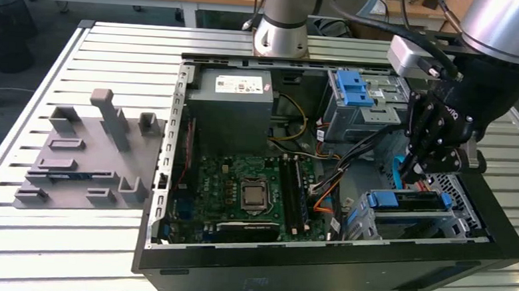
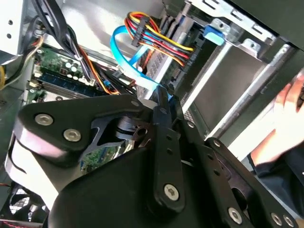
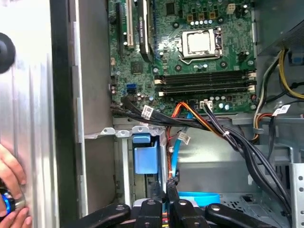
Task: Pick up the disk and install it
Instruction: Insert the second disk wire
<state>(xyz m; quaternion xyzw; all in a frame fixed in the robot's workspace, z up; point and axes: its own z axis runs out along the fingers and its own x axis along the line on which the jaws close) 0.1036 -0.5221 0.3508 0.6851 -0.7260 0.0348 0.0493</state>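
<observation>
Gripper, black, hangs at the right of the exterior view, inside the open computer case. Its fingers look drawn nearly together, with a dark connector on a blue cable at their tips in the first wrist view; whether they truly grip it, I cannot tell. One disk, edged by its blue bracket, sits in the lower-right bay, directly beneath the gripper and close to it. One motherboard fills the frame's middle. One grey fixture lies at left.
</observation>
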